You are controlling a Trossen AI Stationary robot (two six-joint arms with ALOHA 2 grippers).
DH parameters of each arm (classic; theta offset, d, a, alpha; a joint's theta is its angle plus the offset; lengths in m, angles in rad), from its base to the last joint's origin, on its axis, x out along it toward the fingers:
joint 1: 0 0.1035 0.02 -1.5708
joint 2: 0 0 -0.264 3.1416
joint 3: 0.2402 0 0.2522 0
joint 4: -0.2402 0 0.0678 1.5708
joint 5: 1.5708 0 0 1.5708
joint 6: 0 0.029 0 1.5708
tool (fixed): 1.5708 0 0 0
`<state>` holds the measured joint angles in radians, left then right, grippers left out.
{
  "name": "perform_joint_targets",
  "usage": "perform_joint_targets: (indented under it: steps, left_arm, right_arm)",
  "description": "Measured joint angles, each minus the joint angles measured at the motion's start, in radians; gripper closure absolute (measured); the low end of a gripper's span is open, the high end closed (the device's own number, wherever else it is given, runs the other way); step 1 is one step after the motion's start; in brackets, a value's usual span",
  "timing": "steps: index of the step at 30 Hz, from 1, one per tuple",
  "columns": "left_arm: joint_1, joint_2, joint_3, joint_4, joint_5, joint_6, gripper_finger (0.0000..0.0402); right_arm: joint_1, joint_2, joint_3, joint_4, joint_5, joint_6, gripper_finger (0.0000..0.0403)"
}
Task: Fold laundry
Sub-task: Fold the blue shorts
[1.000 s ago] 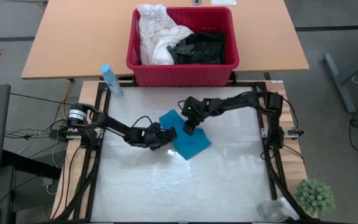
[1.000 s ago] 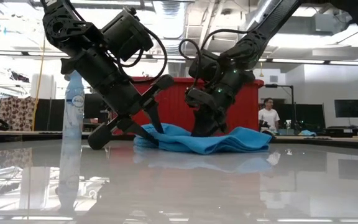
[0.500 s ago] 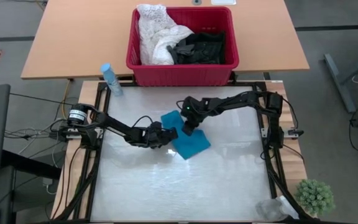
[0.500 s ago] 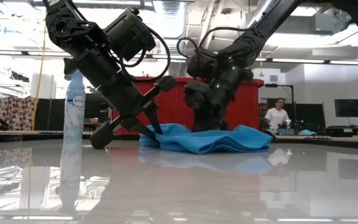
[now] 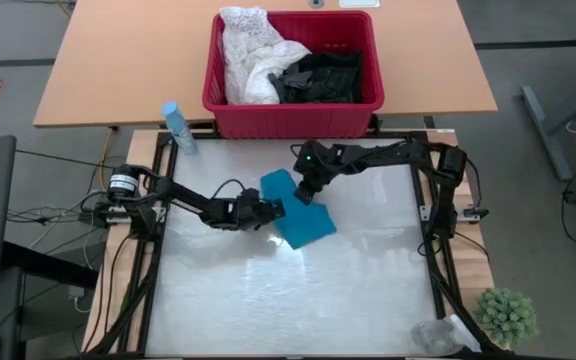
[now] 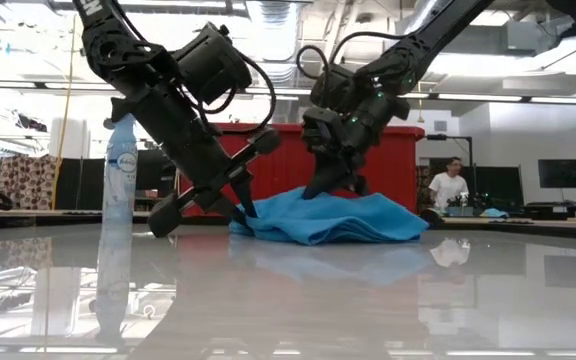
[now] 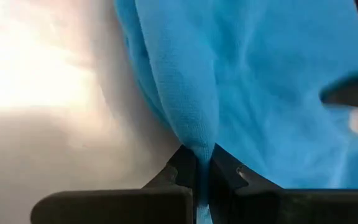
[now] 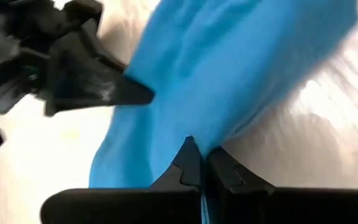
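Note:
The small teal garment (image 5: pixel 296 212) lies in a bunched heap on the glossy table, a little beyond its middle. My left gripper (image 5: pixel 274 208) comes in from the left and is shut on the garment's left side. My right gripper (image 5: pixel 311 194) reaches in from the right and is shut on the garment's far part, which it holds up in a peak (image 6: pixel 333 195). The rest of the laundry, a white lacy piece (image 5: pixel 253 55) and black pieces (image 5: pixel 323 78), sits in the red basket (image 5: pixel 293 112). My left gripper pinches a narrow fold of the teal garment (image 7: pixel 197 140) between its two fingers, at the garment's left edge. It slants down from the table's left. The cloth there stays low, and the bulk rests on the table. My right gripper pinches the teal cloth at its far side (image 8: pixel 190 132) between its two fingers, slanting down from above and the right. One layer or several, I cannot tell. That part is raised off the table, and the cloth slopes down from it to the table (image 6: pixel 388 228).
The red basket stands on the wooden table beyond the far edge. A spray bottle (image 5: pixel 178 128) stands at the far left corner and a small plant (image 5: pixel 508 315) at the near right. The near half of the table (image 5: pixel 288 300) is bare. A person (image 6: pixel 448 185) sits far behind.
My right gripper has risen and gone a little toward the far edge. It has drawn the teal garment's far part up from a flat heap into a peak. The garment's near part has stayed on the table. My left gripper has stayed at the garment's left edge and rolled slightly.

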<state>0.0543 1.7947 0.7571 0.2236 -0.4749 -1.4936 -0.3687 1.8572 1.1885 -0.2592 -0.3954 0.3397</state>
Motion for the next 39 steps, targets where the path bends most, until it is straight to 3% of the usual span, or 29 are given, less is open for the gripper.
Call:
perform_joint_targets:
  steps: [4,12,17,22,31,39]
  left_arm:
    - [0.059,-0.008,0.000,0.003,-0.001,0.114,0.0401]
    - [0.188,-0.008,0.001,0.005,0.156,0.295,0.0383]
    - [0.254,-0.010,0.002,0.045,0.276,0.412,0.0337]
    - [0.303,-0.010,0.002,0.105,0.335,0.496,0.0271]
    - [0.341,-0.012,0.004,0.111,0.426,0.389,0.0162]
    - [0.244,-0.011,0.005,0.112,0.381,0.181,0.0146]
  right_arm:
    - [-0.018,0.000,0.000,0.006,0.000,-0.005,0.0382]
    - [-0.083,0.000,0.001,-0.012,0.001,-0.005,0.0382]
    - [-0.128,0.013,0.001,-0.021,0.024,-0.020,0.0375]
    - [-0.161,0.035,0.001,-0.011,0.029,-0.023,0.0311]
    - [-0.188,0.045,0.002,-0.014,0.037,-0.084,0.0220]
    - [-0.191,0.047,0.001,0.020,0.039,-0.105,0.0205]
